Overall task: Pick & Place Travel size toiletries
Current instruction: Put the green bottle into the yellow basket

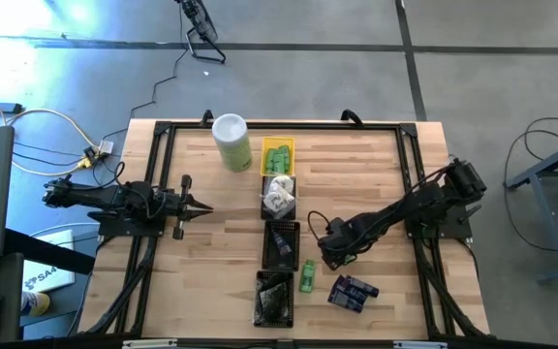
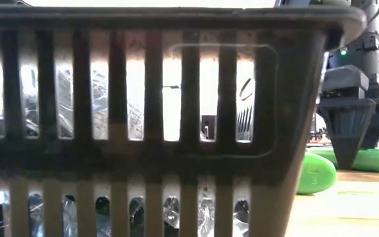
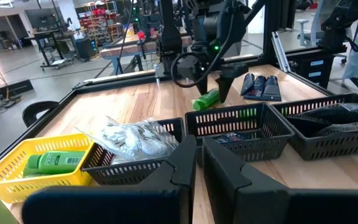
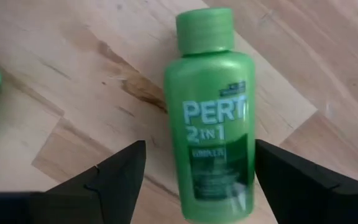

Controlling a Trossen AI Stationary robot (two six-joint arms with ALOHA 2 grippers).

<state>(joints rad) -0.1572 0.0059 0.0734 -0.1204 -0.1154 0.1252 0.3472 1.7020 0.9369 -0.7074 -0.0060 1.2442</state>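
Right wrist view, green bottle (image 4: 211,112) labelled "PERT 2 IN 1" flat on wood table (image 4: 55,81), right gripper (image 4: 199,177) above it, fingers wide apart, holding nothing, left gripper (image 1: 200,206) closed, empty, parked at table's left

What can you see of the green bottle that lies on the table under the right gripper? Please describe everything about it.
The green bottle is a small, bright green plastic one with a round green cap, closed. Its label reads "PERT 2 IN 1" in pale letters over a darker green panel. It lies flat on its back on the bare wooden table, label up, a little way from the row of trays. The right gripper hovers above it, fingers open on either side of its lower half, not touching it. Another green item shows at the edge of the right wrist view.
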